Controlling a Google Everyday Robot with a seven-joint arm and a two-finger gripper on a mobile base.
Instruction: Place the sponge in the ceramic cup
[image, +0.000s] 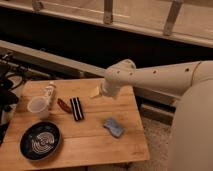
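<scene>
Table (100, 150) carries all; arm (160, 75) reaches in from the right, gripper (98, 91) over the far edge, spread impossible to tell. Ceramic cup (39, 106) stands at left; sponge (114, 127) lies flat on the wood, outside it, apart from the gripper and nearer the camera. Fetching it seems the step: descend squarely over it.

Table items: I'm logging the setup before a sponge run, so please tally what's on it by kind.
Sponge: 1
Cup: 1
Dark dish: 1
White bottle: 1
Black striped bar: 1
Reddish-brown item: 1
Total: 6
The gripper is over the table's far side, apart from the Sponge.
</scene>
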